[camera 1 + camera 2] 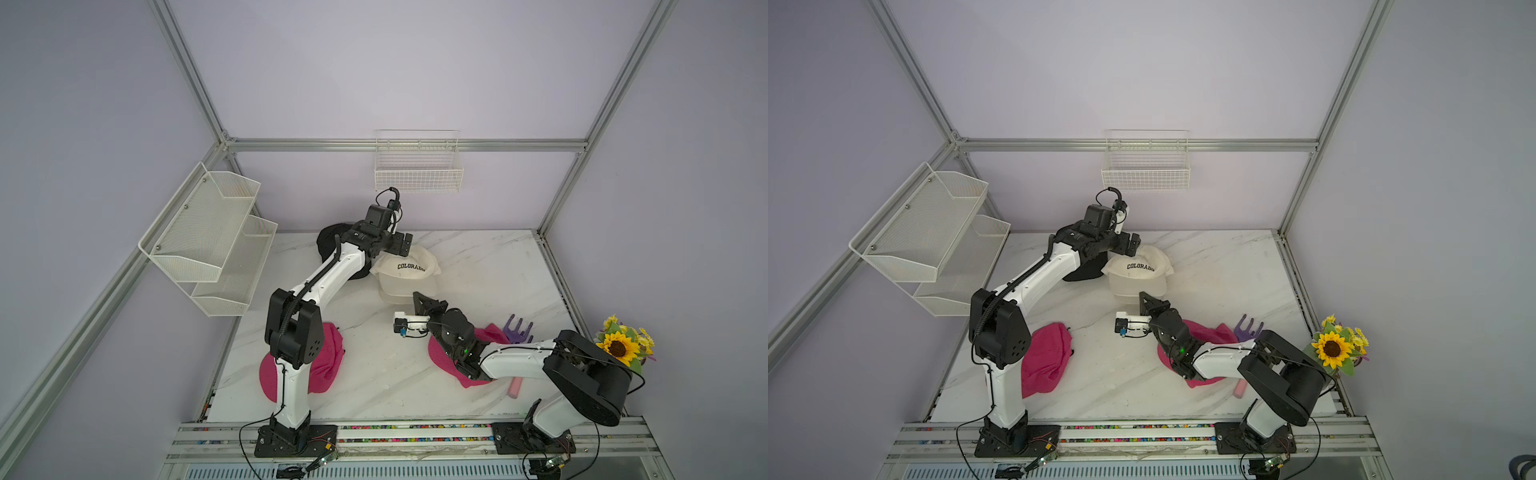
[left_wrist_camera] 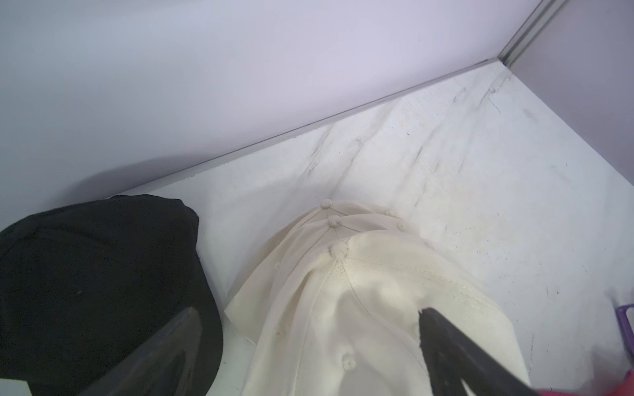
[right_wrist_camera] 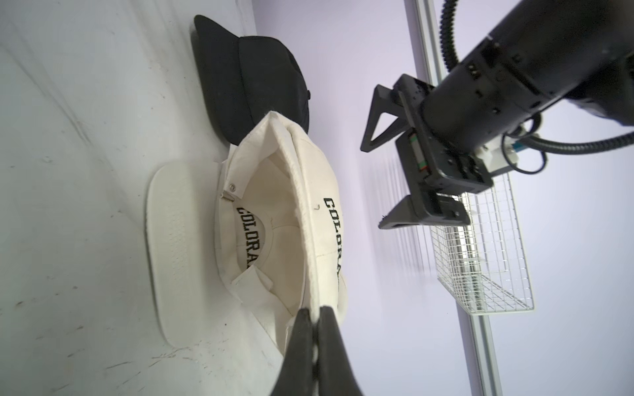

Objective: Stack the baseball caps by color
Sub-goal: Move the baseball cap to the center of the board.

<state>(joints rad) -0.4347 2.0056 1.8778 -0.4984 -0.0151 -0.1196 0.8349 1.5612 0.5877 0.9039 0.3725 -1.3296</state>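
Note:
Cream "COLORADO" baseball caps [image 1: 409,270] [image 1: 1138,270] lie stacked near the back of the marble table [image 1: 374,382]. My right gripper [image 3: 315,312] [image 1: 417,297] is shut on the front edge of the top cream cap [image 3: 319,205] and holds it raised, so the lettering of the cap beneath shows. My left gripper [image 2: 307,312] [image 1: 401,245] hangs open just above the cream crowns [image 2: 360,291] and touches nothing. Black caps [image 1: 332,241] [image 2: 103,274] [image 3: 254,79] sit left of the cream ones. One pink cap [image 1: 328,361] lies front left; another pink cap [image 1: 449,357] lies under my right arm.
A purple hand-shaped toy [image 1: 517,328], a pink stick [image 1: 515,386] and a sunflower bunch [image 1: 623,347] are at the right side. A wire basket [image 1: 417,166] hangs on the back wall, and a mesh shelf [image 1: 212,237] on the left wall.

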